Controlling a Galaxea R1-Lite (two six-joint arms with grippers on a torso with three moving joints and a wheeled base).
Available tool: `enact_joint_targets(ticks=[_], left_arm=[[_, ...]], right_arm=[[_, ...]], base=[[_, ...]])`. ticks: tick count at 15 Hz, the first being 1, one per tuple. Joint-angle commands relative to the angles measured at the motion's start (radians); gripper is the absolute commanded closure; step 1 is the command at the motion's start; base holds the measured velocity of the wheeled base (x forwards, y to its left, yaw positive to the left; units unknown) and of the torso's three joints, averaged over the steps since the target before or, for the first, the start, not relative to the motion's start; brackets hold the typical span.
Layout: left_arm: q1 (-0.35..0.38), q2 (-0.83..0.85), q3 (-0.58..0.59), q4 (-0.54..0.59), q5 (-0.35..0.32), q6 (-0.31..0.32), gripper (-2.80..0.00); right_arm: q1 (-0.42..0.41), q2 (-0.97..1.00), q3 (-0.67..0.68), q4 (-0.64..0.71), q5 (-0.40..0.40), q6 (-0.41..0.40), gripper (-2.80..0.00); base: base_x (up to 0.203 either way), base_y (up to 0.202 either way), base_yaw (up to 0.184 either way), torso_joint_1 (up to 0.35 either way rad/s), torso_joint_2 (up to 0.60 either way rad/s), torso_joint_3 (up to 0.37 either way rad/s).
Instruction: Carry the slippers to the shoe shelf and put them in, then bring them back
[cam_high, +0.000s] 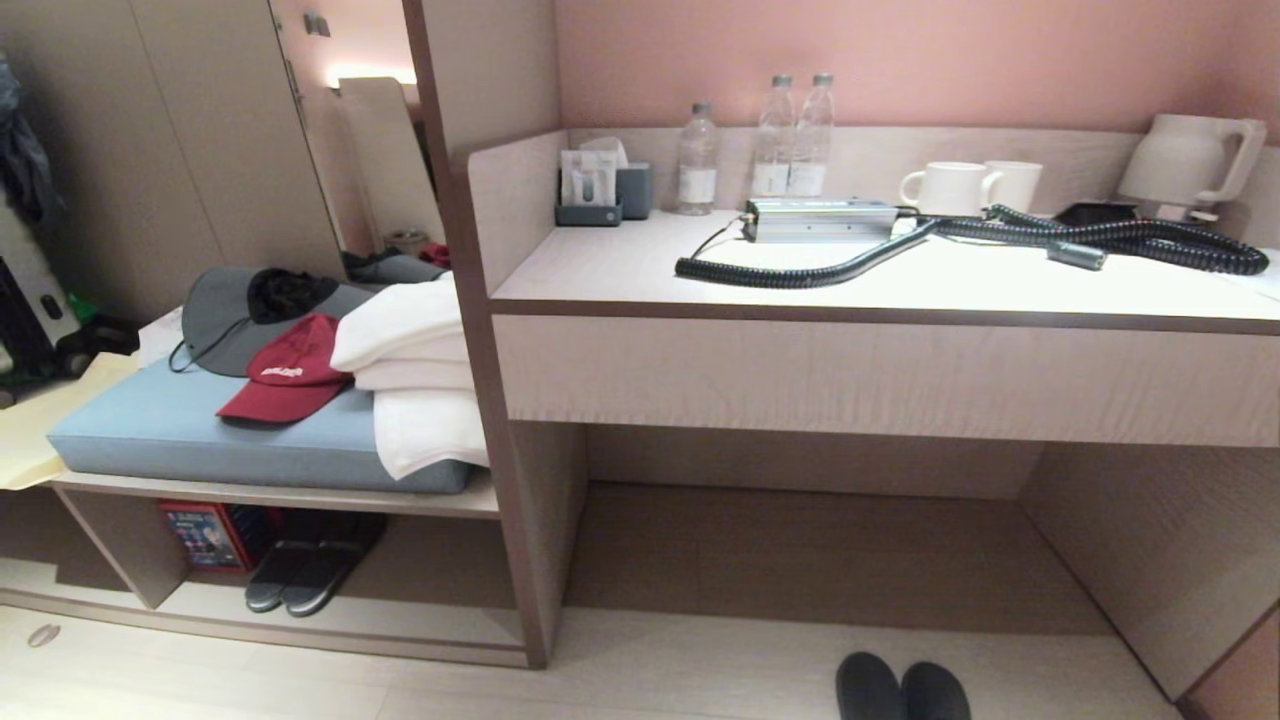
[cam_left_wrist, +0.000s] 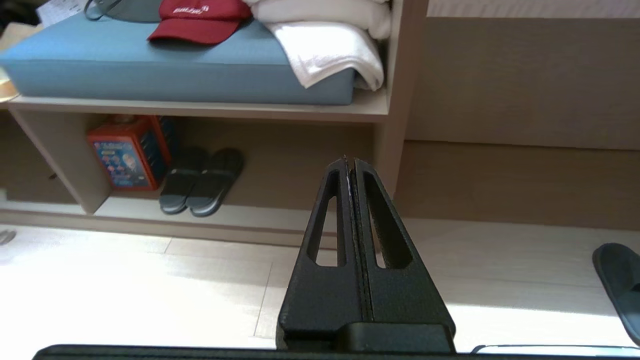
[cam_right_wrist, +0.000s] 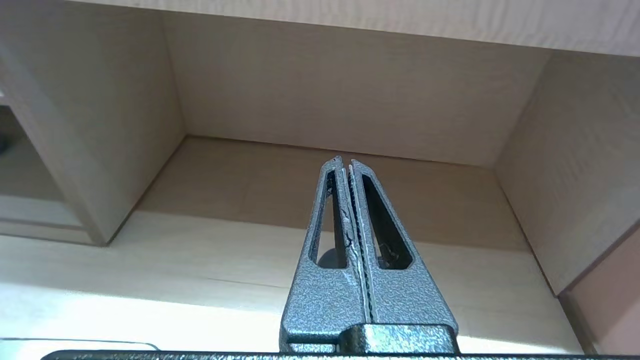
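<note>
The slippers (cam_high: 902, 690), a dark pair, lie side by side on the pale floor in front of the desk recess, cut off by the lower edge of the head view. One of them shows at the edge of the left wrist view (cam_left_wrist: 618, 280). The shoe shelf (cam_high: 430, 600) is the low open compartment under the cushioned bench on the left, also seen in the left wrist view (cam_left_wrist: 285, 170). My left gripper (cam_left_wrist: 350, 161) hangs shut and empty above the floor, facing that shelf. My right gripper (cam_right_wrist: 345, 161) is shut and empty, facing the desk recess. Neither arm appears in the head view.
A second dark slide pair (cam_high: 310, 575) and a red-blue box (cam_high: 205, 535) sit inside the shelf. The bench above carries a blue cushion (cam_high: 170, 425), caps and folded white towels (cam_high: 415, 375). An upright panel (cam_high: 525, 540) separates shelf and desk recess (cam_high: 800, 540). Bottles, mugs and a coiled hose occupy the desk.
</note>
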Motion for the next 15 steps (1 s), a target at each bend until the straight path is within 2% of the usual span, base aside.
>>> enact_joint_targets(ticks=[1, 7, 15], left_arm=[[0.0, 0.0, 0.002, 0.0, -0.001, 0.0, 0.0], [0.0, 0.001, 0.002, 0.0, 0.001, -0.008, 0.0], [0.0, 0.001, 0.002, 0.0, 0.001, -0.008, 0.0]], right_arm=[[0.0, 0.0, 0.0, 0.0, 0.0, 0.0, 0.0], [0.0, 0.0, 0.0, -0.001, 0.0, 0.0, 0.0], [0.0, -0.001, 0.0, -0.002, 0.005, 0.017, 0.0]], base=[[0.0, 0.0, 0.0, 0.0, 0.0, 0.0], [0.002, 0.026, 0.0, 0.001, 0.0, 0.0], [0.0, 0.192, -0.002, 0.002, 0.0, 0.003]])
